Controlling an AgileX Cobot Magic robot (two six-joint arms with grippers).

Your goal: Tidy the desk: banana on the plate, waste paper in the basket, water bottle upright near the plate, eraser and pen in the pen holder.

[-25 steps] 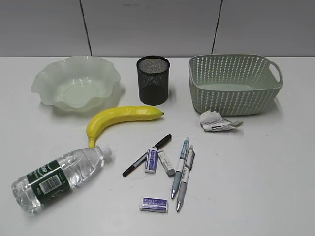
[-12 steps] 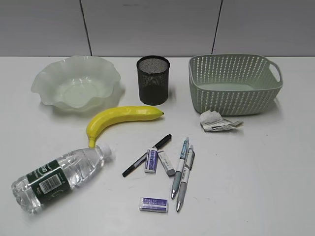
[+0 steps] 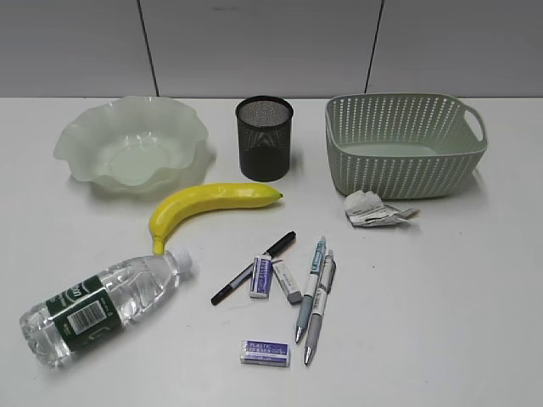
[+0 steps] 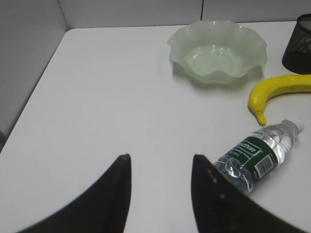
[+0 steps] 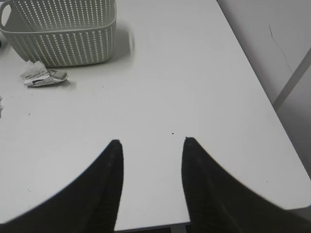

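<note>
The banana (image 3: 208, 206) lies on the white surface (image 3: 441, 322) just in front of the empty plate (image 3: 131, 148), its stem tip almost touching the cap of the water bottle (image 3: 106, 305), which lies on its side. A careless lift of the banana could nudge that bottle and set it rolling. Three erasers (image 3: 265, 353) and three pens (image 3: 253, 267) are bunched close together, so a pinch at one may drag its neighbours. The waste paper (image 3: 377, 210) sits right against the basket (image 3: 403, 144). The left hand (image 4: 160, 165) hovers half open and empty, with the bottle just to its right; the right hand (image 5: 151, 145), likewise half open and empty, is well apart from the paper.
</note>
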